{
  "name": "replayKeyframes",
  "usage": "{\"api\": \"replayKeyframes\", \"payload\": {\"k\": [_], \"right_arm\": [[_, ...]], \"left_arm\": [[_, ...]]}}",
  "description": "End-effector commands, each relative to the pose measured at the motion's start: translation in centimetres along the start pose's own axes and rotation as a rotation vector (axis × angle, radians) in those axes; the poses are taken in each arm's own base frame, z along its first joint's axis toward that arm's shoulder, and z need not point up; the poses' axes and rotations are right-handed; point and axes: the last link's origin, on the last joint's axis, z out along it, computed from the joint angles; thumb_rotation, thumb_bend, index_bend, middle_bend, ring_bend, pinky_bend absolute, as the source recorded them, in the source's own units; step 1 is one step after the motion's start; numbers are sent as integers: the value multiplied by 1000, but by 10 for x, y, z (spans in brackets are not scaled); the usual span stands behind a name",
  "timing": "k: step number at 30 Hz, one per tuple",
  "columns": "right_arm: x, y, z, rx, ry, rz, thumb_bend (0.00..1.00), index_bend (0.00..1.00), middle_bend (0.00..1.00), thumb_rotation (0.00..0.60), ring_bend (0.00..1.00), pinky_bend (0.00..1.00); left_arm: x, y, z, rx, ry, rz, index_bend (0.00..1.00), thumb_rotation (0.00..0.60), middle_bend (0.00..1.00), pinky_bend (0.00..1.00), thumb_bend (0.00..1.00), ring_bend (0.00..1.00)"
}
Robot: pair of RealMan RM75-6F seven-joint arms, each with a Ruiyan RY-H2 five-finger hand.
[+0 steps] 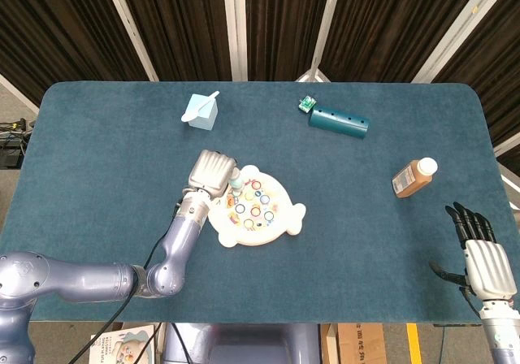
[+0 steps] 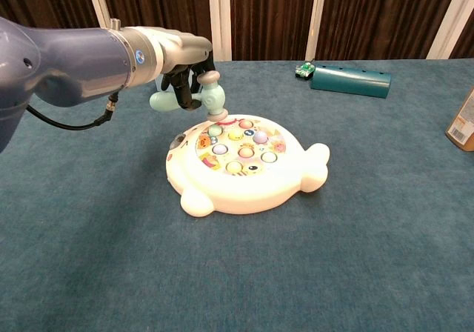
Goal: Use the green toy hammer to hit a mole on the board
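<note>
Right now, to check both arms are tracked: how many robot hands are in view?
2. The left hand grips the green toy hammer over the board's far-left edge; the right hand, fingers apart and empty, is by the table's near-right corner, head view only.

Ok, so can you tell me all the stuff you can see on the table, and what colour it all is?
Mole board: one, white with coloured moles, middle of the table.
Toy hammer: one, pale green with a pinkish face, held above the board's far left edge.
Carton: one, light blue with a white spoon-like stick on it, far left of the table.
Tube: one, dark teal, lying at the far side, a small green piece at its left end.
Bottle: one, brown with a white cap, standing on the right.
Table: one, covered in dark blue cloth.
Left hand: grey, grips the hammer.
Right hand: black fingers spread, holds nothing, near right corner.
</note>
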Motion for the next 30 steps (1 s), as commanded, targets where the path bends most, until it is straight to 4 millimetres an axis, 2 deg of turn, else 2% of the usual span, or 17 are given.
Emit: {"api": "replayKeyframes", "payload": {"k": [1, 8, 13, 24, 30], "right_arm": [[0, 0, 0, -1, 0, 0, 192, 0, 0, 600, 0, 0], [0, 0, 0, -3, -2, 1, 192, 0, 0, 600, 0, 0], [0, 1, 1, -6, -2, 3, 193, 0, 0, 600, 0, 0], [1, 1, 0, -6, -1, 7, 192, 0, 0, 600, 0, 0], [0, 1, 1, -9, -1, 11, 192, 0, 0, 600, 0, 0]], "left_arm": [[-3, 0, 0, 1, -6, 9, 649, 600, 503, 517, 641, 412], [-17, 0, 2, 5, -29, 22, 649, 600, 503, 517, 641, 412], [-20, 1, 5, 7, -28, 27, 649, 600, 504, 517, 641, 412], [5, 10, 4, -20, 27, -9, 647, 600, 504, 517, 641, 412], [10, 20, 4, -39, 25, -10, 644, 600, 504, 517, 641, 412]]}}
